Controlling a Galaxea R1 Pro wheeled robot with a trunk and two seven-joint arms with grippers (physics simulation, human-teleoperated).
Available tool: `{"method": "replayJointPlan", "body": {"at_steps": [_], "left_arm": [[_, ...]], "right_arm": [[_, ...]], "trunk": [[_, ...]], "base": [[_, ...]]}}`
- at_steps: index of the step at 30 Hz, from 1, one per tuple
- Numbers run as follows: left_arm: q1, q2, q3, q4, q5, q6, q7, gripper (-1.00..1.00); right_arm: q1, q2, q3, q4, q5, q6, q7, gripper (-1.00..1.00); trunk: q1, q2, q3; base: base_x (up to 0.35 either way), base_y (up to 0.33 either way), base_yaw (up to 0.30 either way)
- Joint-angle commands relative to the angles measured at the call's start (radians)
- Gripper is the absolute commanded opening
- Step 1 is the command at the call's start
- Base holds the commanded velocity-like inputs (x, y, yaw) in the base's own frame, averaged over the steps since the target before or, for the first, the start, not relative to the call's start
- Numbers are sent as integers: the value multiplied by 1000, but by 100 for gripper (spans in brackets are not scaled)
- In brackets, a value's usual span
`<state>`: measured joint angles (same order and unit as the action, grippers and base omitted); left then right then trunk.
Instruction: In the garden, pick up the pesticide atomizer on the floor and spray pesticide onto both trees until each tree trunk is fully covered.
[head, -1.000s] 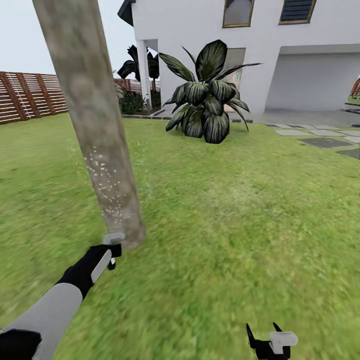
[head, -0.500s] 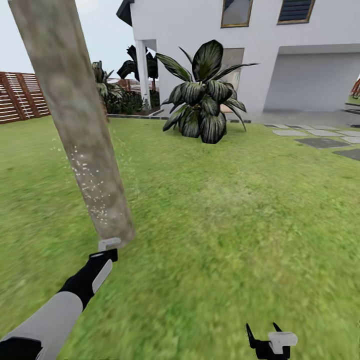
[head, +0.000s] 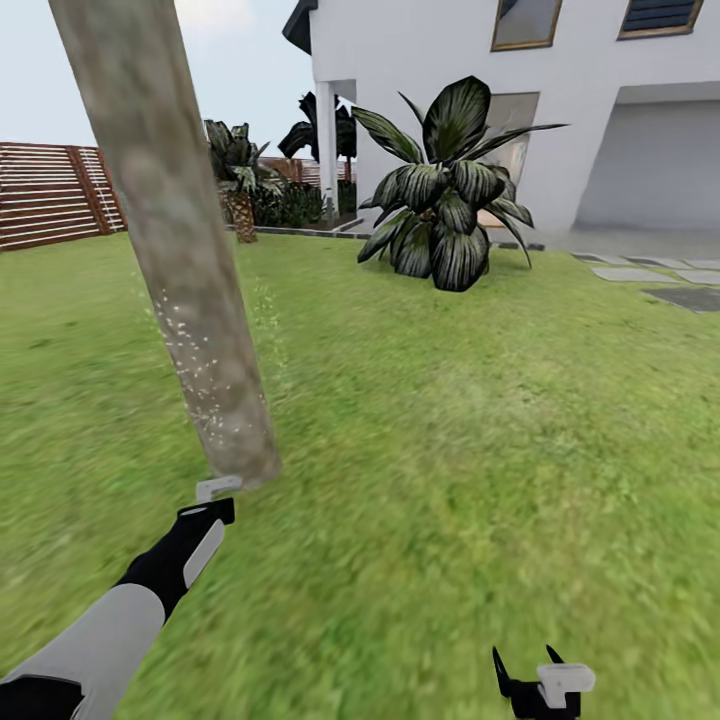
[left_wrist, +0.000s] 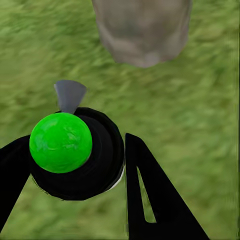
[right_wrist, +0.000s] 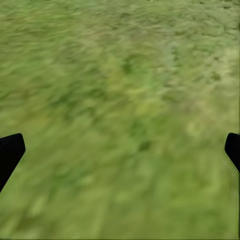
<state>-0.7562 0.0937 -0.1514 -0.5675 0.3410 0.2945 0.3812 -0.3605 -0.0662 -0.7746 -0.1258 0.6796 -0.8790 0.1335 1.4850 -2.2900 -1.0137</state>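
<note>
A thick pale grey-beige tree trunk (head: 170, 220) leans up the left of the head view, with white spray specks on its lower part. My left gripper (head: 208, 510) sits just below the trunk's base, shut on the pesticide atomizer (head: 218, 488), whose pale grey head points at the bark. In the left wrist view the atomizer (left_wrist: 75, 155) is a round black body with a bright green top, held between the fingers of the left gripper (left_wrist: 75, 144), its grey nozzle aimed at the trunk (left_wrist: 142, 30). My right gripper (head: 522, 656) hangs open and empty over grass (right_wrist: 122, 149).
Grass lawn (head: 450, 430) spreads all around. A low broad-leaved plant (head: 440, 210) stands before the white house (head: 450, 60). A red-brown slat fence (head: 45, 195) runs at the left, and grey stepping stones (head: 640, 275) lie at the right.
The whole head picture has shifted right, so the camera has turned left. My left gripper with the atomizer sank slightly and stays at the trunk's base. The right gripper has not moved.
</note>
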Motion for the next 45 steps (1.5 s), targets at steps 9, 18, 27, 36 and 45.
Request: {"method": "replayJointPlan", "body": {"at_steps": [9,18,27,36,45], "left_arm": [[0,3,0,0,-1,1,1,-100],[0,6,1,0,-1,1,1,-100],[0,4,0,0,-1,1,50,-100],[0,3,0,0,1,2,51,-100],[0,2,0,0,1,2,51,-100]], "right_arm": [[0,0,0,0,0,0,0,100],[0,0,0,0,0,0,0,100],[0,0,0,0,0,0,0,100],[0,0,0,0,0,0,0,100],[0,0,0,0,0,0,0,100]], "trunk": [[0,0,0],[0,0,0],[0,0,0],[0,0,0],[0,0,0]], "base": [[196,-233,6],[196,-233,103],[155,-242,277],[114,-260,247],[113,-261,11]]}}
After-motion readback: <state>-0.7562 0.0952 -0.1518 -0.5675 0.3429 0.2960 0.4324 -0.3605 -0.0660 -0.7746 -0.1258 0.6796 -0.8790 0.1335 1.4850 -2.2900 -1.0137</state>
